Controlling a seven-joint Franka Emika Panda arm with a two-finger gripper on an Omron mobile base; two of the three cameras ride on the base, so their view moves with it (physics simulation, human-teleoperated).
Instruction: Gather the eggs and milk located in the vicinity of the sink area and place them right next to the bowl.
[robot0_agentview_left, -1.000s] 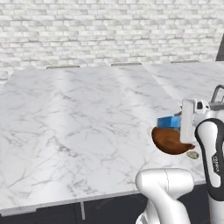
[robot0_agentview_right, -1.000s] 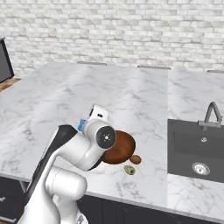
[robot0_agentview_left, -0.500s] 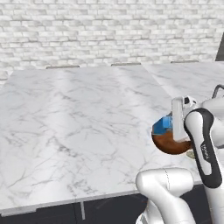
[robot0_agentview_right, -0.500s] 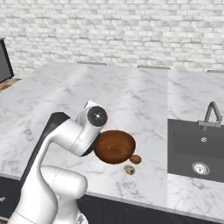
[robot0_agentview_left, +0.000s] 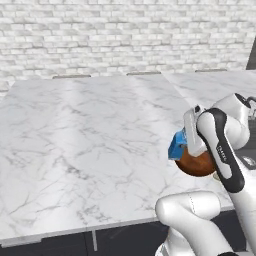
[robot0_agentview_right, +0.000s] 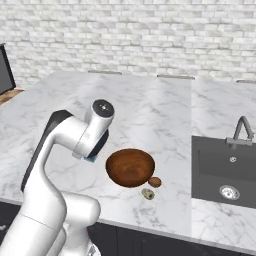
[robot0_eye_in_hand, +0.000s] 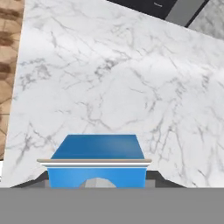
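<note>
Behind the arm (robot0_agentview_left: 220, 145), milk (robot0_agentview_left: 176, 145) half-hidden.

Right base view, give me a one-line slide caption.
Arm holds the blue milk carton beside the wooden bowl, two eggs at its front.

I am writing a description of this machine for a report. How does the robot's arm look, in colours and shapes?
The arm is glossy white, made of thick rounded tube segments. Dark, nearly black bands run along its joints, and a round grey cap closes one joint. One dark band carries small white lettering, too small to read. No loose cables show.
</note>
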